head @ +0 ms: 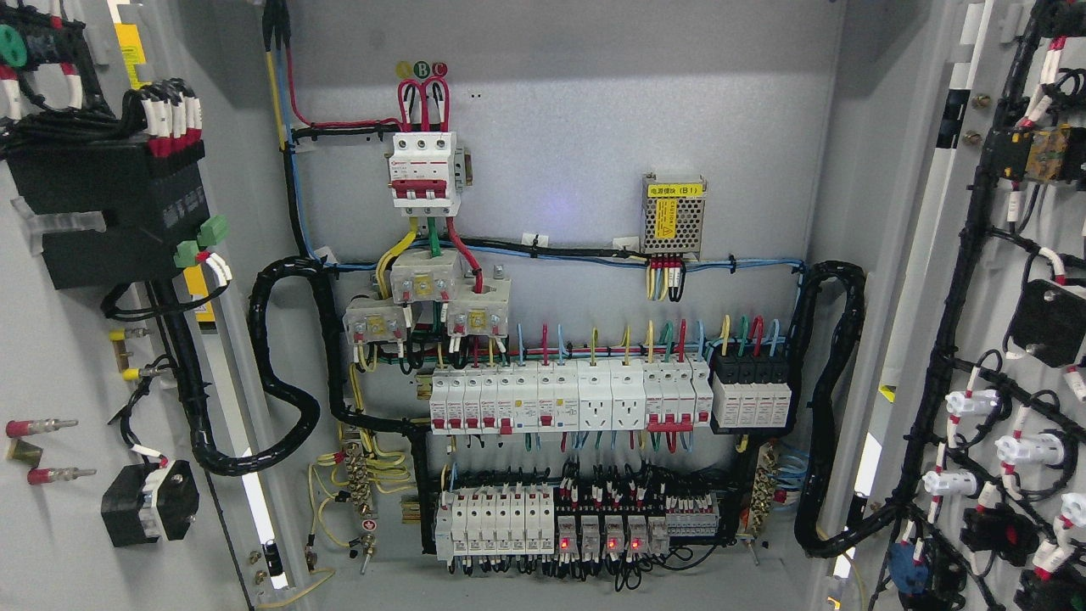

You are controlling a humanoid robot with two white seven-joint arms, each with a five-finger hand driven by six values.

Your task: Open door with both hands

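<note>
both doors stand swung wide here, the left door folded out along the cabinet's left edge and the right door along its right edge, each showing its wired inner face. neither robot hand is anywhere in the head view, so whether they're released or clenched can't be told. between the doors, the grey back panel is fully exposed. a white and red main breaker sits near the panel's upper left, a small power supply toward the upper right. a long row of breakers runs across the middle, with a second row along the bottom edge, some of it glowing red. thick black cable looms curl down both sides.
</note>
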